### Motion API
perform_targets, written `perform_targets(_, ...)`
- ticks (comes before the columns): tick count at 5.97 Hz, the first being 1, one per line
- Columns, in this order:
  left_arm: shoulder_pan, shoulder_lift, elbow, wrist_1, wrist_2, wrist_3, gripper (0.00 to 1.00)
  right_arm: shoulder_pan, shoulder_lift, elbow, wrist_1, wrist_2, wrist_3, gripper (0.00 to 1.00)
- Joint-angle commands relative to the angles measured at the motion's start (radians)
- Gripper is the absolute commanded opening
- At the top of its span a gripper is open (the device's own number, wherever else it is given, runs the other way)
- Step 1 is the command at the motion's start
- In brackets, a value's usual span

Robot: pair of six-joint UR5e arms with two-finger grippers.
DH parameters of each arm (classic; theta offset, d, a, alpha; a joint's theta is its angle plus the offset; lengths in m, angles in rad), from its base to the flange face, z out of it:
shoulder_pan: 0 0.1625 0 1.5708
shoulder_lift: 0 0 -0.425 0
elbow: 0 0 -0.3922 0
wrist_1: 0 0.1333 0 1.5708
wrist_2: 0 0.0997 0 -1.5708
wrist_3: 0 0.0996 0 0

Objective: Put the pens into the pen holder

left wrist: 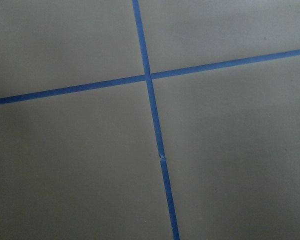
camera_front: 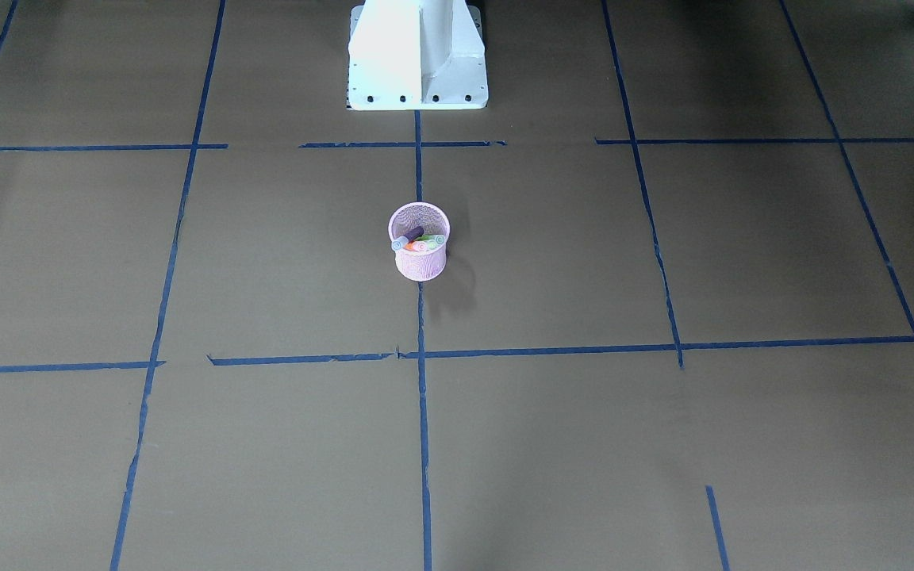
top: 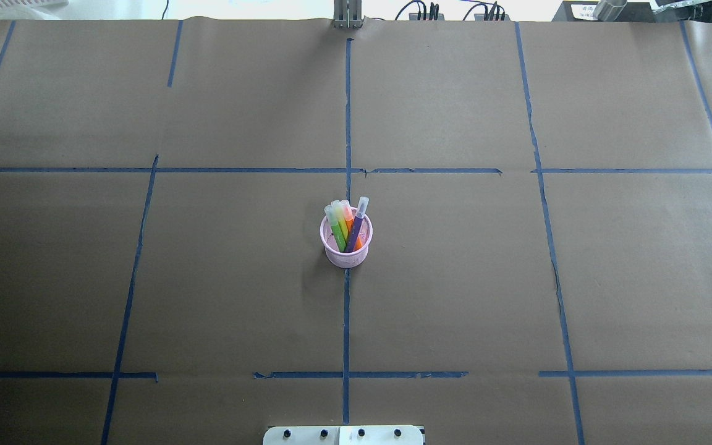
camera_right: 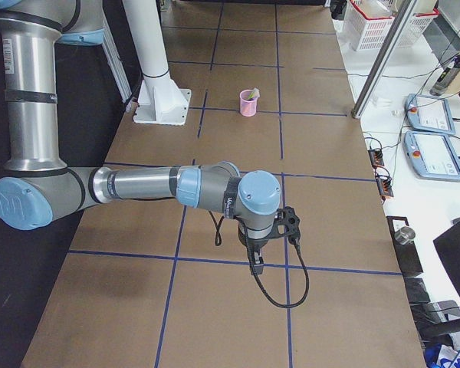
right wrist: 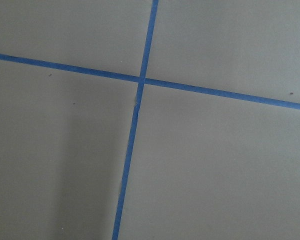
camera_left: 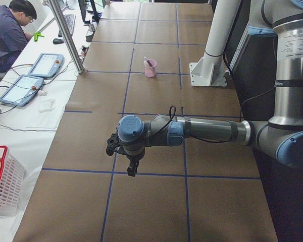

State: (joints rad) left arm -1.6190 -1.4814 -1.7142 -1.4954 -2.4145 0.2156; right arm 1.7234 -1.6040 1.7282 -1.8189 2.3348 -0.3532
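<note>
1. The pen holder (top: 345,253), a pink mesh cup, stands upright in the middle of the table (top: 146,278). It sits on the blue tape line (top: 347,321) that runs from the near edge to the far edge.
2. Four pens stand inside it, with pale caps up above the rim, all leaning toward the far side.
3. The green pen (top: 337,237) is leftmost, with the yellow pen (top: 342,226) beside it and then the orange pen (top: 348,217). The purple pen (top: 356,228) is rightmost, and its cap reaches highest.
4. The left arm (camera_left: 207,131) is stretched high over the left end of the table, well apart from the cup.
5. The left gripper (camera_left: 113,146) hangs under that arm's wrist. I cannot tell whether its fingers are spread or pressed together.
6. The right arm (camera_right: 138,184) reaches out high over the right end of the table, also well apart from the cup.
7. The right gripper (camera_right: 290,223) sits below its wrist, and I cannot tell the state of its fingers either.
8. Each wrist camera looks down on brown paper. The left one shows a tape crossing (left wrist: 149,76), and the right one shows another crossing (right wrist: 141,79).
9. A white pedestal (camera_front: 417,55) stands at the near edge, in line with the cup.
10. An operator (camera_left: 5,35) sits at a desk beyond the far edge, near two touch screens (camera_left: 45,64).
</note>
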Motion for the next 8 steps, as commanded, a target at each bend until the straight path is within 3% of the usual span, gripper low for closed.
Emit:
perform_targets(1, 0.001, 0.013, -0.014, -0.008, 0.015, 0.001, 1.00, -0.007, -0.004, -0.001, 0.001, 0.009, 0.002, 1.00)
perform_targets(8, 0.001, 0.018, -0.004, -0.006, 0.014, 0.002, 1.00, -0.013, -0.005, -0.001, 0.003, 0.011, 0.002, 1.00)
